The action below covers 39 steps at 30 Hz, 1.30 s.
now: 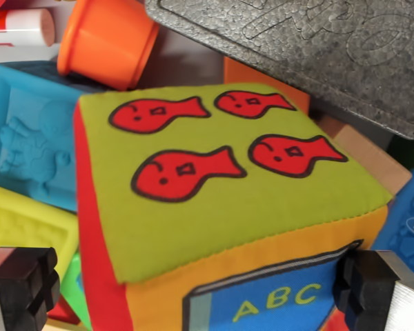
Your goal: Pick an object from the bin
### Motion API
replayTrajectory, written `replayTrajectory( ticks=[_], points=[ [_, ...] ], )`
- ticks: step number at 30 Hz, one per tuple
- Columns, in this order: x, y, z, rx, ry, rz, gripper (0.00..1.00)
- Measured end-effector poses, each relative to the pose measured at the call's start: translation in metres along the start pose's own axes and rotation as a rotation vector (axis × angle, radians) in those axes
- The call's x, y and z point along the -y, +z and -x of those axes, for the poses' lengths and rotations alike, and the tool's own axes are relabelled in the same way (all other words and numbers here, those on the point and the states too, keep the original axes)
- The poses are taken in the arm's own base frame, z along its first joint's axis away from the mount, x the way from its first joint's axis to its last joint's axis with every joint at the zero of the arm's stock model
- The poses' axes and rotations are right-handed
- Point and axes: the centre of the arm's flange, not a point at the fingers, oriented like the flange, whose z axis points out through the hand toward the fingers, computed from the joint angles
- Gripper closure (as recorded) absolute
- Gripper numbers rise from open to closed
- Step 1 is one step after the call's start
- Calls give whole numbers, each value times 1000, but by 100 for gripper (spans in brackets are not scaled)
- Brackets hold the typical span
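Fingers (24, 286) spread wide astride the soft cube (221, 207), whose blue book panel reads "ABC".

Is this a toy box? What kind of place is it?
Probably a toy bin. A soft cloth cube with red fish and an ABC book lies among a blue rubber block, an orange cup and a grey foam piece, all piled close.

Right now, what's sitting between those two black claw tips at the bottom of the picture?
In the wrist view, the soft fabric cube fills the gap in the claw: its orange side with the blue ABC book.
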Motion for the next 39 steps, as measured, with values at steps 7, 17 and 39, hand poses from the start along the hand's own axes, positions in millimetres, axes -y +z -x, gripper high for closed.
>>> replayTrajectory(
  ticks=[7, 17, 39],
  points=[
    [0, 8, 0, 0, 0, 1, 100],
    [0, 8, 1, 0, -1, 1, 100],
    [0, 8, 1, 0, -2, 1, 100]
  ],
)
